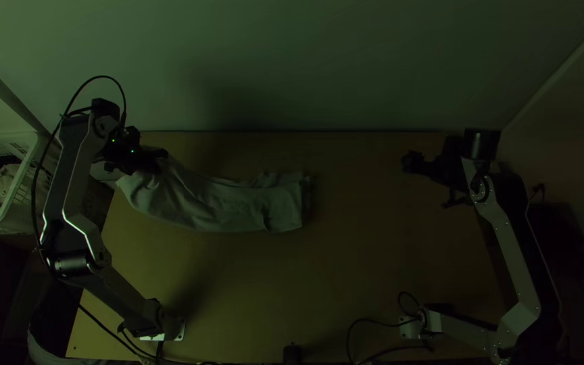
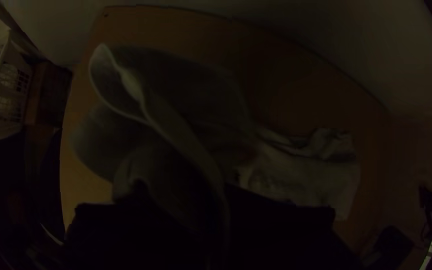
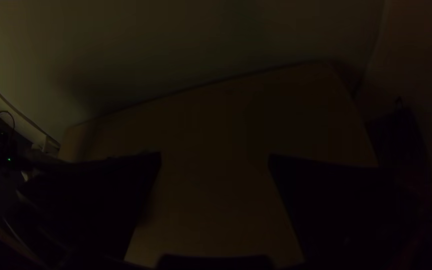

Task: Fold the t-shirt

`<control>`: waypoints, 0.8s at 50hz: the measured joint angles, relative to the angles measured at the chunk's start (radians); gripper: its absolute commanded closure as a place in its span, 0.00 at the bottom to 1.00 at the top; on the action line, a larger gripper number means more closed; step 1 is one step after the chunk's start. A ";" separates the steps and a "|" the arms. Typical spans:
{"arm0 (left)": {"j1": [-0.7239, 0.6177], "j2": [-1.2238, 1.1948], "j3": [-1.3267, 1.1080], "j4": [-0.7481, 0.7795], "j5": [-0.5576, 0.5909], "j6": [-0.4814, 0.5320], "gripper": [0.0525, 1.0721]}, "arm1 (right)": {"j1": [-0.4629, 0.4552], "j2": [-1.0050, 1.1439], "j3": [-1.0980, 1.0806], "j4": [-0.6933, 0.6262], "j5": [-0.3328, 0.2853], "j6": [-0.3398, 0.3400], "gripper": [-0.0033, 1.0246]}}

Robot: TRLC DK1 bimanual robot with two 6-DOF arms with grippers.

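The left claw (image 1: 159, 157) pinches the t-shirt (image 1: 217, 204) near the bench's (image 1: 366, 270) far left corner; best lower it slowly, flat. The right claw (image 3: 215, 159) is open.

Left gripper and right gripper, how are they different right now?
The left gripper is shut on one end of the t-shirt; the right gripper is open, with nothing between its fingers.
The left gripper is by the far left corner of the table, while the right gripper is toward the far right corner.
Both have wide, flat black fingers.
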 measured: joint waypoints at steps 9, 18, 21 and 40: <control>-0.182 0.008 0.113 -0.073 -0.026 -0.065 0.98 | -0.021 -0.027 -0.015 0.004 0.000 0.000 0.04; -0.327 0.064 0.217 -0.110 -0.064 -0.136 0.98 | -0.045 -0.071 -0.048 0.004 0.000 -0.001 0.04; -0.370 0.090 0.245 -0.112 -0.071 -0.167 0.98 | -0.047 -0.084 -0.061 0.004 0.000 -0.001 0.04; -0.617 0.280 0.312 -0.092 -0.074 -0.349 0.97 | -0.051 -0.176 -0.144 0.004 0.000 0.000 0.04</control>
